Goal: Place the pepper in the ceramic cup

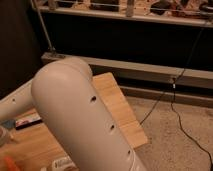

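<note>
**Desk:** Where's the pepper?

**Me:** Far left, bottom corner. There's one bright orange scrap I take for the pepper (7, 163), lying on the table (117, 102) and cut off by the edge. I'd expect it to be light, stiff and rather slick, so I'd pinch across its thicker end.

**Desk:** And the gripper?

**Me:** Partly in sight at the left edge, where the arm (75, 117) runs off. It's part open.

**Desk:** Count?

**Me:** One orange piece, one dark packet (27, 121), one arm, one table. No cup that I can make out.
</note>
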